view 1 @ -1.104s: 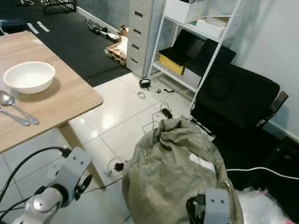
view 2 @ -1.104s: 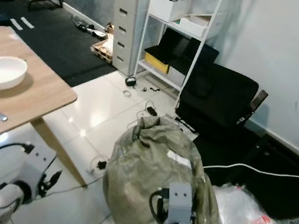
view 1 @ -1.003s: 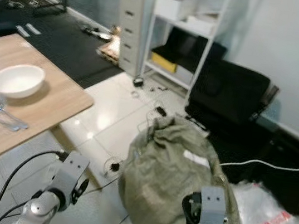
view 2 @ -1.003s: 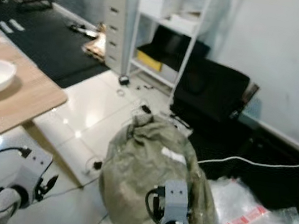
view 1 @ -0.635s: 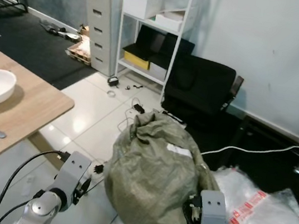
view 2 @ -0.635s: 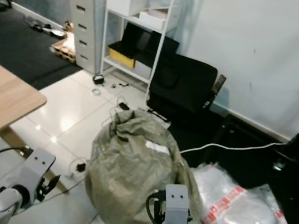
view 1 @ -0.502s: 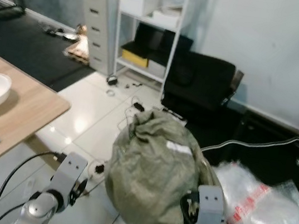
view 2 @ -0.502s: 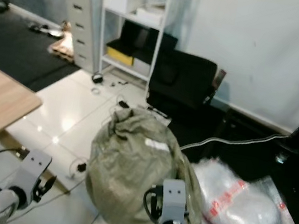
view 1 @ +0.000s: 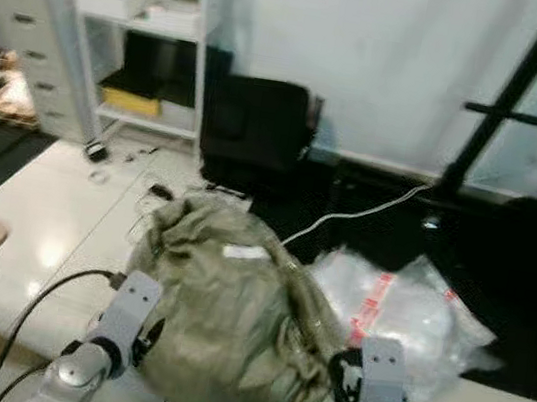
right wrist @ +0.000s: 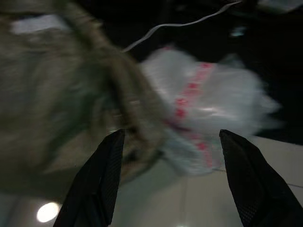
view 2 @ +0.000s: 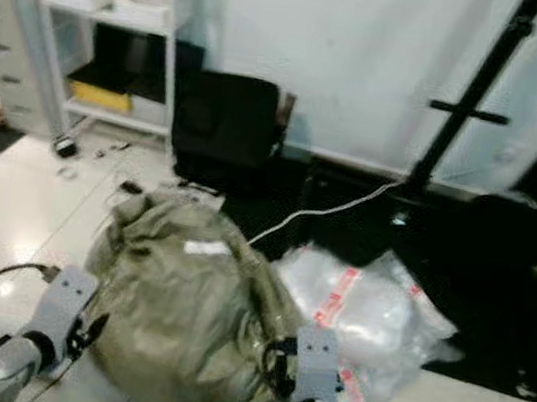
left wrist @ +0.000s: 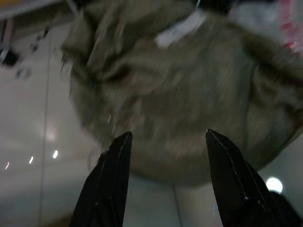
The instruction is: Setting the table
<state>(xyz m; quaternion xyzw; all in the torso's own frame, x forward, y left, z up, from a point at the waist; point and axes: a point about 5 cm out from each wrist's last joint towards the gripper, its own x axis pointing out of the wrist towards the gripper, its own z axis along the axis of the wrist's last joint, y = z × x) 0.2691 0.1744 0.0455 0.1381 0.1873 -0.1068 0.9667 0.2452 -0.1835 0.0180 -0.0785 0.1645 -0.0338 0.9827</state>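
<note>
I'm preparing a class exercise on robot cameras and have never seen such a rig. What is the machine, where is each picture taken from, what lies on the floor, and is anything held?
It is a walking humanoid robot with two silver arms. Two pictures come from its head, looking down; two from cameras on its wrists, looking along each gripper's black fingers. On the tiled floor lie a green sack, a clear plastic bag beside it and a white cable. Behind stand a white shelf and a black stand. The left gripper and right gripper hang open and hold nothing.
</note>
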